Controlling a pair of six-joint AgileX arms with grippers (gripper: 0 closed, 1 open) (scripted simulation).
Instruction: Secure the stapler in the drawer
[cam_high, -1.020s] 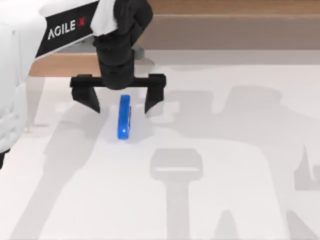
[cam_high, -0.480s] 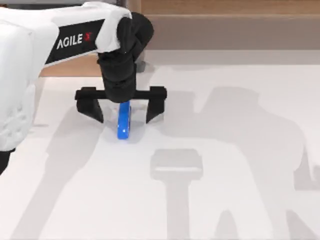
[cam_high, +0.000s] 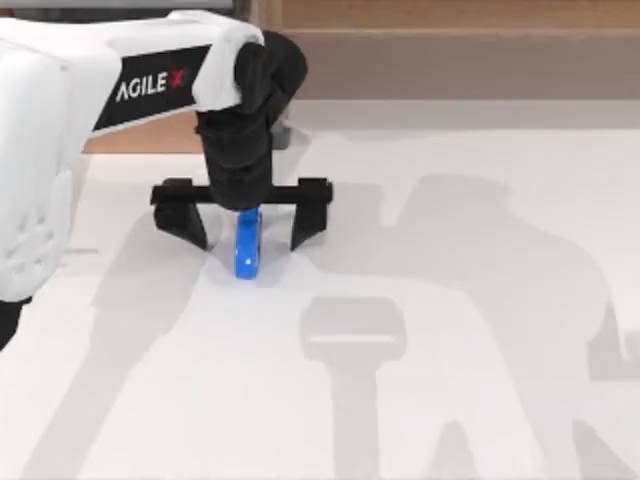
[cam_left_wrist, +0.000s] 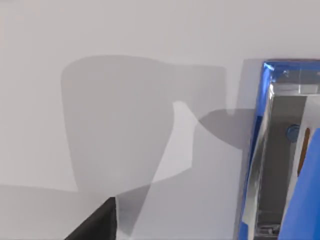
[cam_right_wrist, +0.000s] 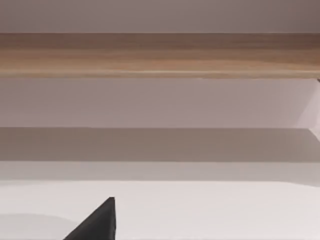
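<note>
Top view: the stapler (cam_high: 247, 247) lies on the white table (cam_high: 450, 300), left of centre and well short of the wooden shelf (cam_high: 450, 40) at the back, with the left gripper (cam_high: 244, 222) straddling it, one finger (cam_high: 183, 215) on each side. The step in hand looks like the pick-up, and the next move calls for closing squarely on the narrow bar before lifting. The jaws are spread wide, clear of the stapler on both sides and holding nothing.

Setting: rendered simulation tabletop | Evidence: featureless white table (cam_high: 450, 300), flat hard-edged shadows, plain wooden shelf (cam_high: 450, 40) along far edge
</note>
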